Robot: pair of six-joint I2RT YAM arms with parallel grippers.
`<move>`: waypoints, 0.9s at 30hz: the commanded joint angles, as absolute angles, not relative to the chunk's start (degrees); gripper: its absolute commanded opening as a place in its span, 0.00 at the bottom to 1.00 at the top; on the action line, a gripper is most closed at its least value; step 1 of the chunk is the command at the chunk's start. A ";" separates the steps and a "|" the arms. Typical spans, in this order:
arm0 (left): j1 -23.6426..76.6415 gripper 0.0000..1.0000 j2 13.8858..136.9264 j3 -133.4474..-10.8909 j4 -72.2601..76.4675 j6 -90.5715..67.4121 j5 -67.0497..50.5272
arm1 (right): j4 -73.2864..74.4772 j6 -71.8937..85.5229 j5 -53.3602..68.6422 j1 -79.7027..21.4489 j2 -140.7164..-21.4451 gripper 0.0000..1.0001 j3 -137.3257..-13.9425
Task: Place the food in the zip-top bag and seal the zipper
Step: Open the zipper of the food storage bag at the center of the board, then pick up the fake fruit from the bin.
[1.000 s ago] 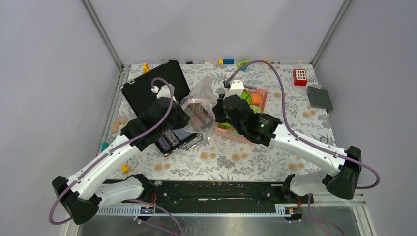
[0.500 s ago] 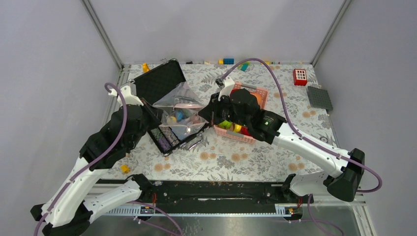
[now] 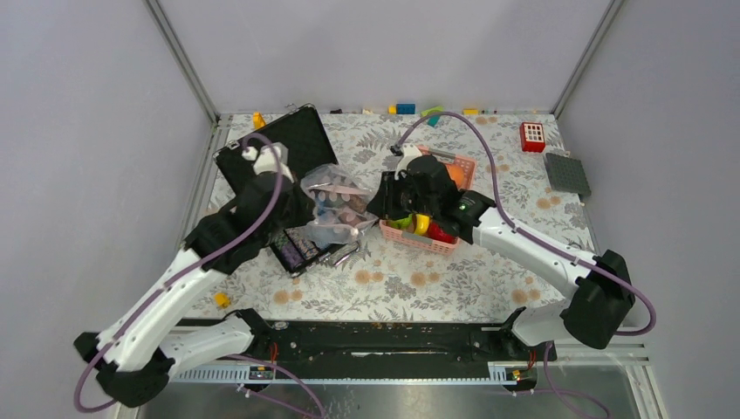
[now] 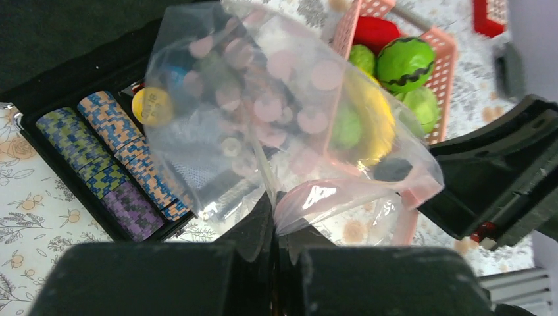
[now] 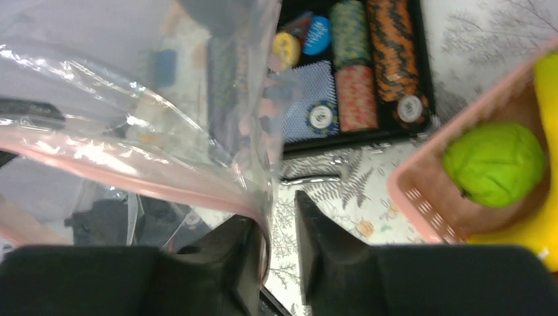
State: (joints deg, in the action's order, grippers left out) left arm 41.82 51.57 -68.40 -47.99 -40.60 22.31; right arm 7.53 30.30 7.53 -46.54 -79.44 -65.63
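Note:
The clear zip-top bag [image 3: 336, 205] hangs crumpled between my two grippers, above the open poker chip case. Its pink zipper strip [image 4: 342, 191] runs along the mouth. My left gripper [image 4: 276, 214] is shut on the bag's edge; in the top view it [image 3: 307, 212] is left of the bag. My right gripper [image 5: 276, 227] is open, with the bag's edge lying against its left finger [image 5: 240, 250]. The food lies in the pink basket [image 3: 434, 243]: a banana [image 3: 421, 224], a cabbage [image 5: 493, 164], a striped green fruit [image 4: 405, 62], a red apple [image 4: 381, 29]. No food shows inside the bag.
The black case [image 3: 279, 148] stands open with rows of poker chips [image 4: 112, 158]. A metal piece [image 5: 309, 178] lies by the case. A red block [image 3: 532, 136] and a grey plate [image 3: 567, 173] lie at the right, and small toys [image 3: 406, 108] lie along the far edge.
My left arm has swung back right toward the bag, which went from stretched flat to slack and bunched. The right gripper has stayed by the basket's left end.

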 commanded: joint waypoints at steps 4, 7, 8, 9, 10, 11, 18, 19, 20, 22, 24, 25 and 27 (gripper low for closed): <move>41.14 0.00 59.51 -69.54 -44.25 -40.95 23.88 | 13.87 23.09 2.73 -43.59 -77.32 0.69 -65.37; 41.02 0.00 61.62 -70.26 -44.12 -40.78 23.97 | 14.29 20.57 -2.36 -43.43 -74.12 0.99 -64.69; 41.02 0.00 62.11 -70.37 -44.07 -40.78 24.06 | 14.66 20.33 -5.11 -43.44 -72.94 1.00 -64.16; 40.90 0.00 62.41 -70.43 -43.97 -40.67 24.03 | 14.85 20.20 -7.29 -43.19 -71.68 1.00 -63.59; 40.82 0.00 62.70 -70.43 -43.84 -40.61 23.94 | 15.12 19.93 -9.32 -42.74 -70.58 1.00 -63.09; 40.66 0.00 62.91 -70.28 -43.60 -40.53 23.98 | 15.33 19.82 -10.52 -41.98 -69.60 1.00 -62.53; 38.71 0.00 63.16 -69.26 -42.48 -39.95 22.57 | 16.97 22.80 -8.84 -33.26 -69.02 1.00 -61.54; 38.35 0.00 63.05 -68.87 -42.40 -39.83 22.12 | 17.15 22.88 -8.85 -32.74 -69.87 1.00 -61.87; 38.06 0.00 62.98 -68.52 -42.25 -39.79 21.74 | 17.27 22.26 -8.75 -32.55 -70.72 1.00 -62.42; 37.53 0.00 62.54 -67.39 -41.62 -39.43 21.33 | 17.39 21.13 -8.08 -32.60 -73.25 1.00 -63.23; 36.96 0.00 62.00 -66.47 -41.12 -39.17 21.05 | 17.68 20.40 -7.27 -32.53 -76.22 1.00 -64.21; 36.54 0.00 61.72 -66.15 -41.05 -39.12 20.87 | 17.92 20.24 -6.93 -32.52 -77.73 0.99 -64.84; 35.87 0.00 61.31 -65.59 -41.10 -38.81 20.31 | 18.37 19.59 -5.22 -32.60 -80.58 0.98 -66.18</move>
